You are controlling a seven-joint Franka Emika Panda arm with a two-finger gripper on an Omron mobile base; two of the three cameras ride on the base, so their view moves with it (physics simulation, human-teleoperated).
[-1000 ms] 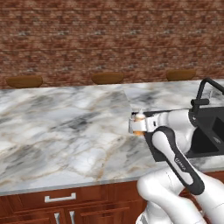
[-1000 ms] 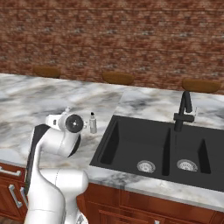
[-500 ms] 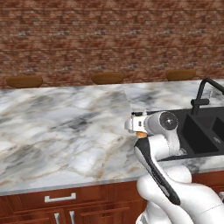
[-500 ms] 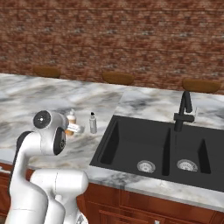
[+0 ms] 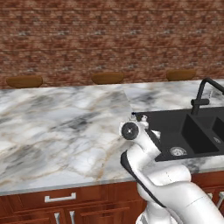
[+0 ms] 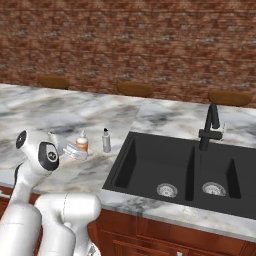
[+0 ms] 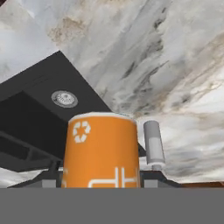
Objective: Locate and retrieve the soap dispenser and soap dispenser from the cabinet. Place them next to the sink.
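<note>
Orange bottle (image 6: 82, 142) is held in the gripper (image 6: 76, 151) beside the grey bottle (image 6: 106, 140), near the sink (image 6: 150, 185); setting down and release are called for next.

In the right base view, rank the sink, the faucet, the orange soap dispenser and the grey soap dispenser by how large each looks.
1. sink, by far the largest.
2. faucet.
3. and 4. orange soap dispenser and grey soap dispenser: too alike to rank. The grey looks slightly taller and slimmer; the gripper covers the orange one's base.

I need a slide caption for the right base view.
Gripper holds orange soap dispenser beside grey one, left of black sink.
</note>
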